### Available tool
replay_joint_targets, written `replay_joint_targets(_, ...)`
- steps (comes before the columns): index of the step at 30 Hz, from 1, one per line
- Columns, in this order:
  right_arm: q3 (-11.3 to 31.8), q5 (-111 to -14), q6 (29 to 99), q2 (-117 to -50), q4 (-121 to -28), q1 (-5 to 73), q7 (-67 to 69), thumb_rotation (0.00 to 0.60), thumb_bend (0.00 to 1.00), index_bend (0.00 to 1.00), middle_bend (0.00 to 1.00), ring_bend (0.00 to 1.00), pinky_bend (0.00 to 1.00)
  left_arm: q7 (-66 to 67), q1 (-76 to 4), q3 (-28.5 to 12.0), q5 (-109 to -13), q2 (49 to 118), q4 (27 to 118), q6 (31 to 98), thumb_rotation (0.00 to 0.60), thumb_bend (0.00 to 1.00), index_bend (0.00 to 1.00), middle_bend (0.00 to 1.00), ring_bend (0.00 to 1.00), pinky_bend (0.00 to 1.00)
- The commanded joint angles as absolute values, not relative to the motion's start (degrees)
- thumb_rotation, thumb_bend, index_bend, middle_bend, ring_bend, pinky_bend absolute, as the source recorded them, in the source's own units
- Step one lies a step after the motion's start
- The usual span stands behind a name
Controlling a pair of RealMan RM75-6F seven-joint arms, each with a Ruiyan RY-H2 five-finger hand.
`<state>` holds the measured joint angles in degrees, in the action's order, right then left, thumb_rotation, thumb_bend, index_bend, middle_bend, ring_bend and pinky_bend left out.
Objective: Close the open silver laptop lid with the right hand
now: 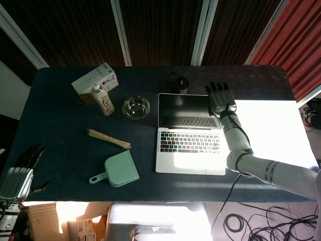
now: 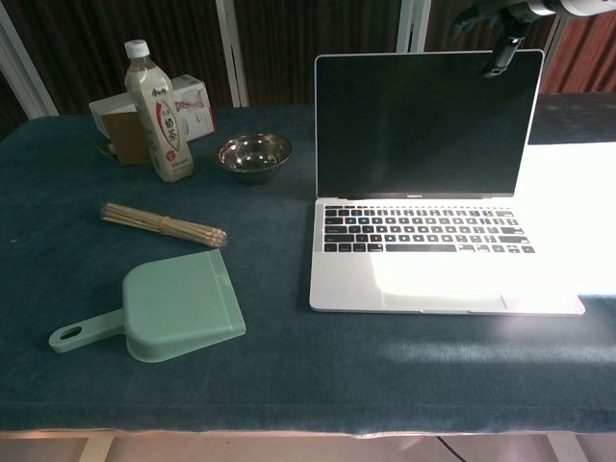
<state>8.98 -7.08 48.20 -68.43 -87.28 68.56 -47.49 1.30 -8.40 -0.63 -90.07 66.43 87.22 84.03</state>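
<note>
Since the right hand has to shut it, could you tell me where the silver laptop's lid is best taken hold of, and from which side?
Probably the top edge of the lid, near its right corner, approached from behind and above. The screen stands nearly upright, so that edge is the farthest from the hinge and gives most leverage. The right hand is beside that corner with its fingers spread, holding nothing; pressing forward and down over the keyboard should fold it.

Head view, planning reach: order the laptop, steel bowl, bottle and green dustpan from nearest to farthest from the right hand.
From the right hand:
1. Laptop, right beside the hand.
2. Steel bowl, mid-table.
3. Bottle, further left.
4. Green dustpan, front left.
</note>
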Motion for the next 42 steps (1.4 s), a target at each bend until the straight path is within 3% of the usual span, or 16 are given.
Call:
replay_joint_targets(1,8.58,-7.13,48.32,-68.33,-87.43,68.73,-47.49,0.600,0.49,0.12,0.01,0.00,0.02,1.15,-8.50,-0.63,-90.17,66.45,87.15,83.94,0.600,0.06,0.00,0.01,0.00,0.14)
replay_joint_targets(22,6.96,-8.18,47.10,-67.73,-87.94,69.12,-45.13,0.600,0.49,0.19,0.01,0.00,0.02,1.64,-9.21,-0.71,-89.71,66.42,87.53,82.68,0.600,0.06,0.00,0.01,0.00,0.14)
replay_joint_targets(42,4.41,-14.62,52.06,-63.38,-98.58,68.55,-45.50,0.600,0.49,0.26,0.03,0.00,0.02,1.69,-9.64,-0.48,-90.16,66.32,87.79,82.26,0.600,0.06,0.00,0.02,0.00,0.14)
